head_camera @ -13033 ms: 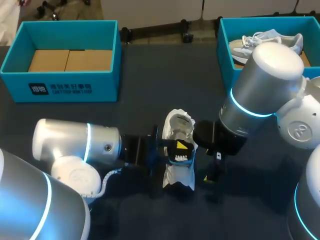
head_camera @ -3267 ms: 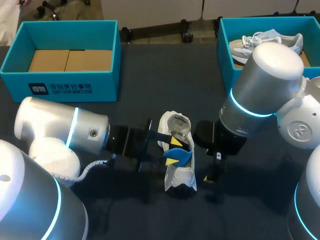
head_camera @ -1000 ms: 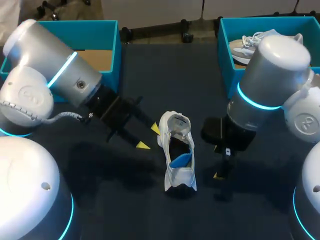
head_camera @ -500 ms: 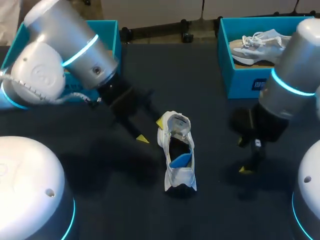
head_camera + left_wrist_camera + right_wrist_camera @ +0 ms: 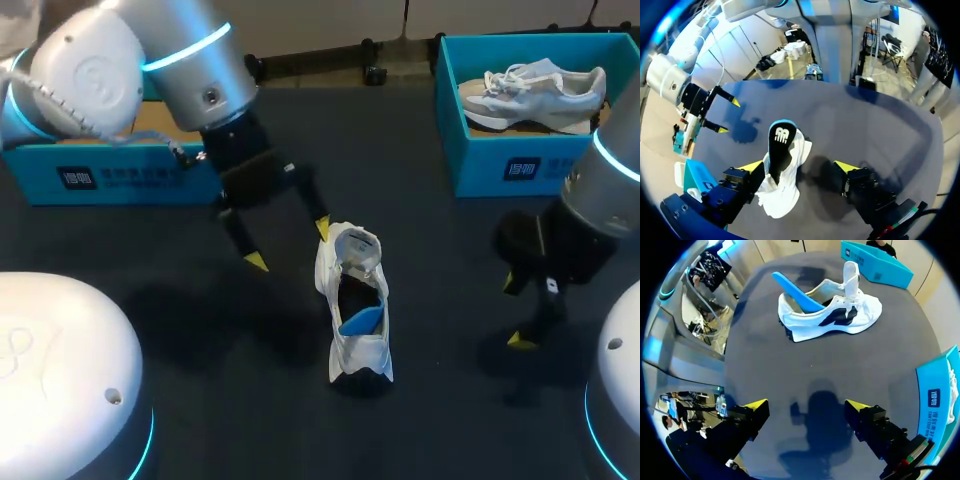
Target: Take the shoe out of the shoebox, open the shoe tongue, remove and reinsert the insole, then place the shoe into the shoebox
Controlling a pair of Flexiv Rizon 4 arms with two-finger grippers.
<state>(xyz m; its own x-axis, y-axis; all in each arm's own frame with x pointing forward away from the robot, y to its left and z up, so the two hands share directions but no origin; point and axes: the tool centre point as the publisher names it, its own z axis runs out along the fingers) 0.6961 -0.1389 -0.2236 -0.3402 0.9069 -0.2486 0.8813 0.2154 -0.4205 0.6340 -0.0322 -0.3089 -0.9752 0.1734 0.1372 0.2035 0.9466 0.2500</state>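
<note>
A white and black shoe [image 5: 353, 297] lies on the dark table, toe away from me. A blue insole [image 5: 362, 320] sticks up out of its opening. My left gripper [image 5: 290, 245] hangs open just left of the shoe's toe, holding nothing. From the left wrist, the shoe [image 5: 785, 185] and insole [image 5: 780, 142] lie below my left gripper [image 5: 799, 166], nearer one finger. My right gripper [image 5: 515, 312] stands open well to the right of the shoe. In the right wrist view my right gripper [image 5: 806, 404] is empty, and the shoe [image 5: 832, 315] with its insole [image 5: 795, 292] lies far ahead.
A teal shoebox [image 5: 520, 165] at the back right holds a second pale shoe [image 5: 530, 85]. Another teal box [image 5: 120, 178] at the back left is partly hidden by my left arm. Bare table lies between my right gripper and the shoe.
My left gripper let go of the insole, drew back and up to the left of the shoe and opened wider. My right arm swung away to the right. The shoe stayed put.
</note>
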